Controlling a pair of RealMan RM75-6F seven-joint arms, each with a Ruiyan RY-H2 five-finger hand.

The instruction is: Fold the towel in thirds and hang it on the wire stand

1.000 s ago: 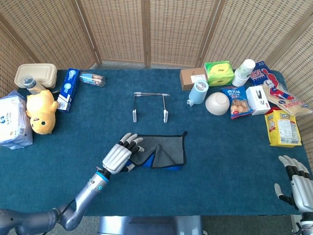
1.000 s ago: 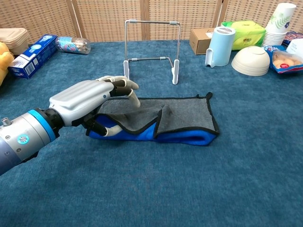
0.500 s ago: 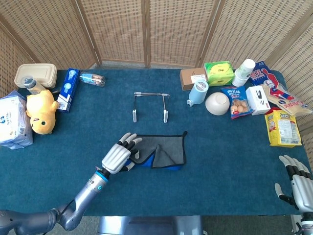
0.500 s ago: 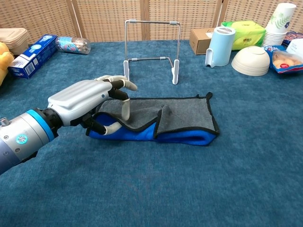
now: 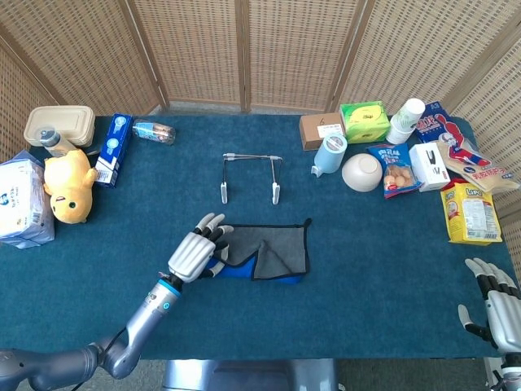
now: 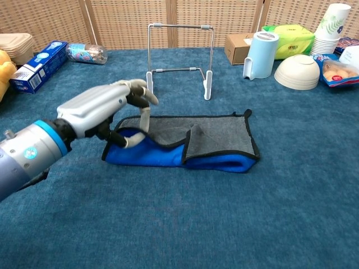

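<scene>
The towel (image 5: 275, 251) lies folded into a long strip in the middle of the table, grey on top and blue beneath (image 6: 216, 143). My left hand (image 5: 195, 251) is at its left end, fingers curled over the grey top layer and thumb under it (image 6: 104, 109). That edge is raised a little, so the blue layer shows. The wire stand (image 5: 251, 174) stands upright just behind the towel (image 6: 179, 56) with nothing on it. My right hand (image 5: 490, 303) is held still above the table's front right corner, fingers apart and holding nothing.
At the left are a yellow plush toy (image 5: 67, 186), a blue box (image 5: 112, 148) and a tissue pack (image 5: 23, 199). At the back right are a blue cup (image 6: 259, 54), a white bowl (image 6: 297, 72), snack bags (image 5: 470, 212) and boxes.
My left hand has closed its fingers on the towel's left end and risen slightly, lifting the grey edge. The right hand has not moved.
</scene>
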